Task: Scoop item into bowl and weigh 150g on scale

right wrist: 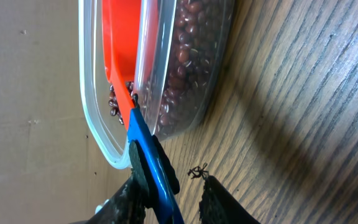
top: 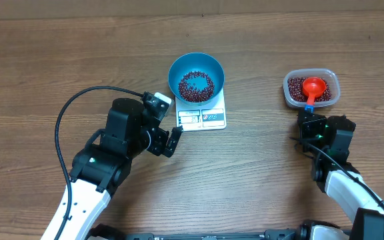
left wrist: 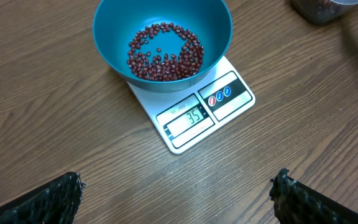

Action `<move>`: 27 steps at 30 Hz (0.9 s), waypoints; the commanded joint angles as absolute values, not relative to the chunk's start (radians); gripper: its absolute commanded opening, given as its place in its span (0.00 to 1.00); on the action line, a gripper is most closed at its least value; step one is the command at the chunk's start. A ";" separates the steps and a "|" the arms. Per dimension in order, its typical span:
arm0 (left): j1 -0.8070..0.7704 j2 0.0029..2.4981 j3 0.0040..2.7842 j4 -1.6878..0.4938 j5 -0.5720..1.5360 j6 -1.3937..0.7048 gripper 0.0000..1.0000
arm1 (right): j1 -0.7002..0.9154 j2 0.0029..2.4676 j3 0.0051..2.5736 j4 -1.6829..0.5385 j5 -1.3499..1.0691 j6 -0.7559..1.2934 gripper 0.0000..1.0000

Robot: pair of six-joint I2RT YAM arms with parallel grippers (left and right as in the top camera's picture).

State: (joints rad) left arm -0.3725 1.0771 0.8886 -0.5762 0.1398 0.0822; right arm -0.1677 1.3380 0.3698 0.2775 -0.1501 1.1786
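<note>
entry: bean weighing, mid-task, refill step.

- bowl [left wrist: 114, 25]: bright blue, upright on the scale [left wrist: 229, 93], centre of the wooden table [top: 45, 53].
- item, portion one: maroon beans [left wrist: 165, 55] in a thin layer on the bowl floor. the display [left wrist: 191, 117] reads 35, far short of the target by my reckoning.
- item, portion two: the main stock of beans [right wrist: 188, 68] in the clear tub [right wrist: 92, 93], well apart from the scale on the right side.
- scoop [top: 314, 87]: red head lying inside the tub, blue handle [right wrist: 151, 155] sticking out over the rim toward the right arm.
- right gripper [right wrist: 169, 196]: set astride the blue handle, jaws partly apart. one finger lies against the handle and a sliver of gap shows at the other, so no firm hold yet.
- left gripper [left wrist: 179, 202]: spread wide, holding nothing, hovering near the scale's display edge.

step in hand: taking up the scoop for another load.

next move calls for: pinching the handle fully, digging the head under the stock, lifting it level, carrying it across to the bowl and tipping, with several repeats likely.
</note>
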 commanded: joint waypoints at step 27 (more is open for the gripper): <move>-0.369 1.060 0.886 -0.576 0.154 0.101 0.99 | -0.455 1.340 0.368 0.301 -0.406 0.933 0.23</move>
State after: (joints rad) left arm -0.3725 1.0771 0.8886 -0.5762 0.1398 0.0822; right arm -0.4282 1.3380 0.3698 0.2813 -0.3901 0.9642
